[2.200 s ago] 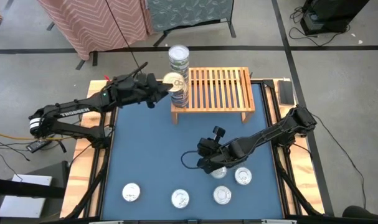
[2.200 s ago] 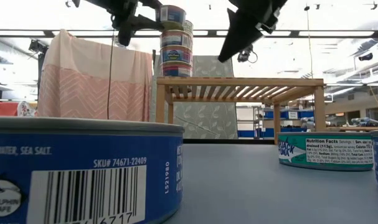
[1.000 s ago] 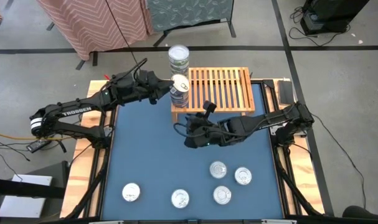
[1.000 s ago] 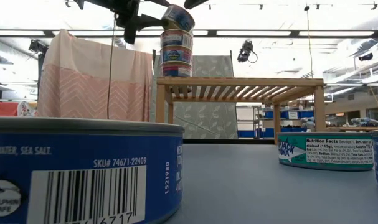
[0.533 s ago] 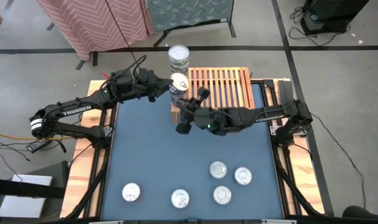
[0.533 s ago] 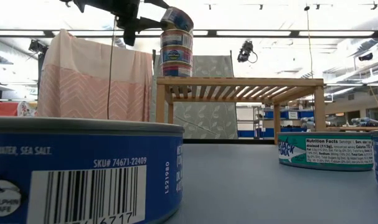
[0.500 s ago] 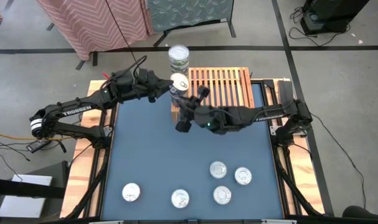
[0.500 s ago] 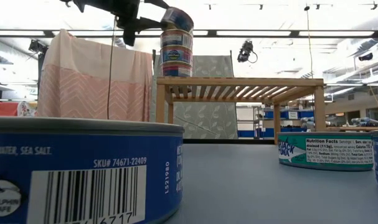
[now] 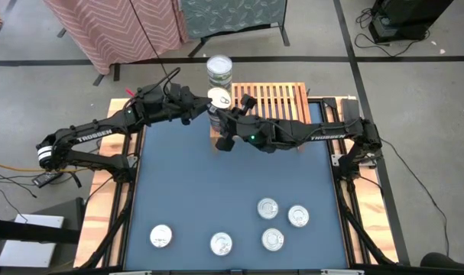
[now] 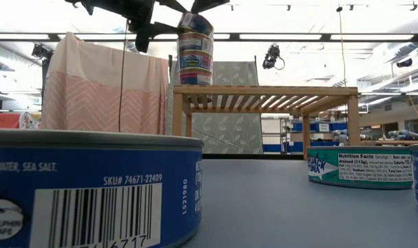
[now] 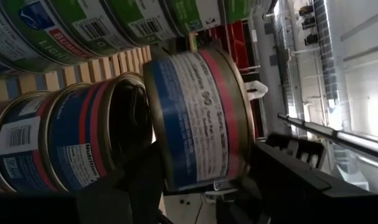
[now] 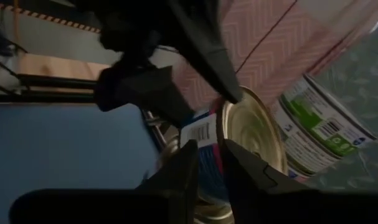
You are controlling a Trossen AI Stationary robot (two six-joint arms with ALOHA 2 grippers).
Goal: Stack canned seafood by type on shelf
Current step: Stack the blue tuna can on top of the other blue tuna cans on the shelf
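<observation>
A stack of blue-and-red-labelled cans (image 10: pixel 195 58) stands on the left end of the light-wood shelf (image 9: pixel 274 107). A tilted can (image 10: pixel 195 23) sits above it, and my left gripper (image 9: pixel 203 107) is shut on that can, reaching in from the table's left. In the left wrist view the can (image 11: pixel 198 118) fills the space between the fingers. My right gripper (image 9: pixel 226 120) reaches in from the right, fingers a narrow gap apart (image 12: pixel 208 149), with its tips right at the tilted can's gold lid (image 12: pixel 251 130). My left gripper pinches the top can by its two flat faces (image 11: pixel 238 124), one finger (image 11: pixel 282 180) over the lid and one (image 11: pixel 136 180) under the bottom, between can and stack. The fingers come in level from the table's left. The can sits tilted above the stack. My right gripper stands at the can's rim (image 12: pixel 225 124); I cannot tell whether it touches.
A taller stack of green-labelled cans (image 9: pixel 219 67) stands just behind the blue one. Several loose cans lie near the table's front edge (image 9: pixel 267 208) (image 9: pixel 161 236). The rest of the shelf's slatted top (image 10: pixel 277 89) is bare, as is the blue table middle (image 9: pixel 186 183).
My right gripper has travelled from the middle of the table toward the far edge and well up, ending beside the top can at the shelf's left end. The left gripper has kept the tilted can in place over the stack.
</observation>
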